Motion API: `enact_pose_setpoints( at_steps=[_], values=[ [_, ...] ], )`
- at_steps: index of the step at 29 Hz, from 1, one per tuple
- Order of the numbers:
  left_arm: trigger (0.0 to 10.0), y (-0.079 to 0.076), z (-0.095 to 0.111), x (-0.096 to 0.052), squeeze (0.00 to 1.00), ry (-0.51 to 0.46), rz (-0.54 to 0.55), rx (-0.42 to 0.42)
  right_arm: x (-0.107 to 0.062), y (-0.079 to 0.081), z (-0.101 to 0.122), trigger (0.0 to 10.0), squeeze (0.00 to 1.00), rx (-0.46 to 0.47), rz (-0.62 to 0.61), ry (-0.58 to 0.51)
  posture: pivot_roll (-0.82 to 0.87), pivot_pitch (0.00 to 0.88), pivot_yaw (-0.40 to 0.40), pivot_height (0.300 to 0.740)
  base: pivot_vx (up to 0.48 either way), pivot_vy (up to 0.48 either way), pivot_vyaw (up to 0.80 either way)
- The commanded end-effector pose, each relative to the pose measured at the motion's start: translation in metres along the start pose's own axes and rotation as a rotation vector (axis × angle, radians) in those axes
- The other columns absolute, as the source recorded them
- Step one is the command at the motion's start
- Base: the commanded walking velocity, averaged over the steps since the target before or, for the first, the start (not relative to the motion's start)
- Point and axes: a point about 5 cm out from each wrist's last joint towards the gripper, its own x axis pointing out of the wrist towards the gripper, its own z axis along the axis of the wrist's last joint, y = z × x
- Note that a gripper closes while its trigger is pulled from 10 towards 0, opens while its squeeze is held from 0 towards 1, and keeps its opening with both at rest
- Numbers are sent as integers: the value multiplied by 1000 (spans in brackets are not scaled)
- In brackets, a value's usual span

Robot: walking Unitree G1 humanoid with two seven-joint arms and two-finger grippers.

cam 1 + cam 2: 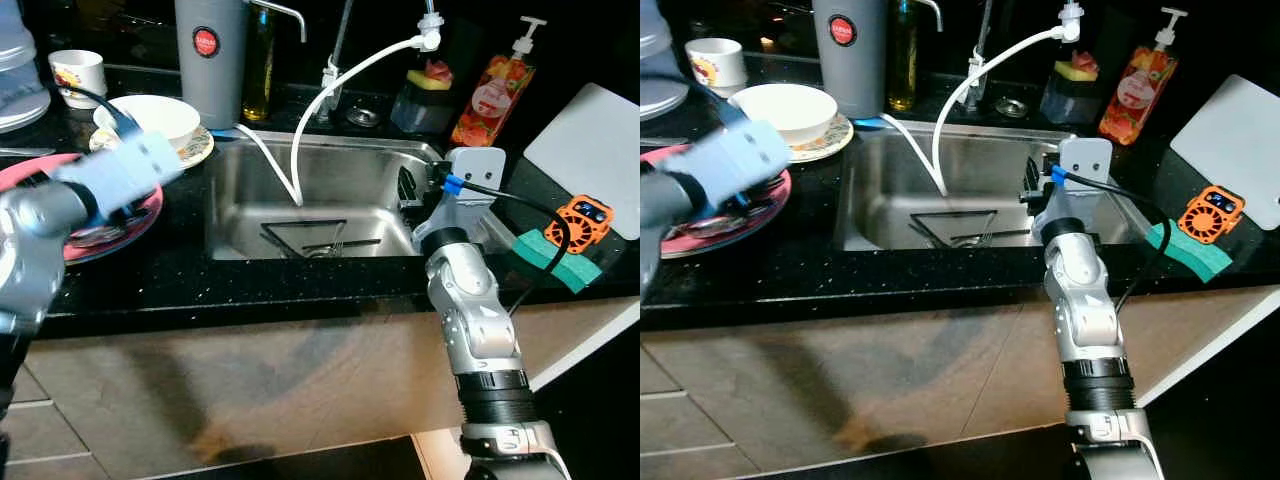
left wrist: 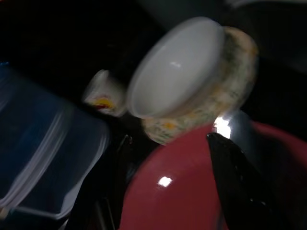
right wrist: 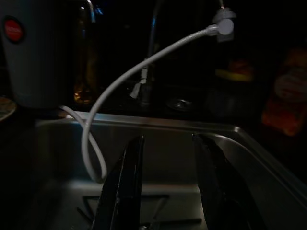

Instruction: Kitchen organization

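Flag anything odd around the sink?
A white hose droops from up by the tap down into the steel sink rather than being stowed. A triangular wire rack lies on the sink bottom. No spills or damage are apparent.

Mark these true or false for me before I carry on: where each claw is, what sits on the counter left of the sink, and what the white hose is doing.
1. The right claw hangs over the sink, fingers apart. True.
2. The white bowl sits inside the sink. False: it rests on a patterned plate on the counter left of the sink.
3. The white hose runs down into the sink. True.
4. The left claw grips the soap bottle. False: it is over the red plate, far from the bottle.
5. The green sponge lies left of the sink. False: it lies to the right.
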Motion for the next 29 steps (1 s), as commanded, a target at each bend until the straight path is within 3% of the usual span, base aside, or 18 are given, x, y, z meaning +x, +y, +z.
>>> enact_pose_setpoints(
  at_steps=[1,2,3,4,6,7,8,9,10,17,19,20,24,25,26,27,29],
  values=[
    [10000,-4,1,4,0,-14,5,-27,1,-2,0,10000,0,2,-10,-6,124,0,-135,740,0,0,0],
    [10000,14,5,16,0,-36,139,-190,0,-3,0,10000,0,8,-30,-11,111,0,-102,740,0,0,0],
    [10000,20,5,20,0,-34,183,-265,-2,-3,-1,10000,0,9,-38,-11,111,0,-102,740,0,0,0],
    [10000,20,5,20,0,-34,183,-265,-2,-3,-1,10000,0,9,-38,-11,111,0,-102,740,0,0,0],
    [10000,29,-2,27,0,-11,196,-518,-6,-5,-2,10000,0,14,-58,-11,98,0,-76,740,0,0,0],
    [10000,29,-2,27,0,-11,196,-518,-6,-5,-2,10000,0,14,-58,-11,98,0,-76,740,0,0,0],
    [10000,31,-4,29,0,-14,188,-600,-7,-6,-3,10000,0,15,-68,-11,98,0,-76,740,0,0,0],
    [10000,31,-4,29,0,-14,188,-600,-7,-6,-3,10000,0,15,-68,-11,98,0,-76,740,0,0,0],
    [10000,31,-5,33,0,-24,155,-652,-8,-7,-4,10000,0,16,-79,-11,96,0,-61,740,0,0,0],
    [10000,39,3,49,0,-95,87,-578,-10,-10,-4,10000,0,18,-115,-26,79,0,-11,740,0,0,0],
    [10000,43,8,51,0,-93,36,-456,-13,-14,-3,10000,0,16,-138,-36,66,0,17,740,0,0,0],
    [10000,43,8,51,0,-93,36,-456,-13,-14,-3,10000,0,16,-138,-36,66,0,17,740,0,0,0],
    [10000,48,11,50,0,-66,-69,-202,-21,-20,-4,10000,0,2,-169,-34,45,0,36,740,0,0,0],
    [10000,48,11,50,0,-66,-69,-202,-21,-20,-4,10000,0,2,-169,-34,45,0,36,740,0,0,0],
    [10000,48,10,47,0,-74,-188,-93,-24,-23,-5,10000,0,-5,-183,-33,41,0,48,740,0,0,0],
    [10000,49,7,44,0,-69,-262,-51,-26,-24,-5,10000,0,-8,-191,-34,42,0,64,740,0,0,0],
    [10000,49,5,42,0,-69,-298,-38,-27,-24,-5,10000,0,-7,-196,-34,44,0,77,740,0,0,0]
  ],
)
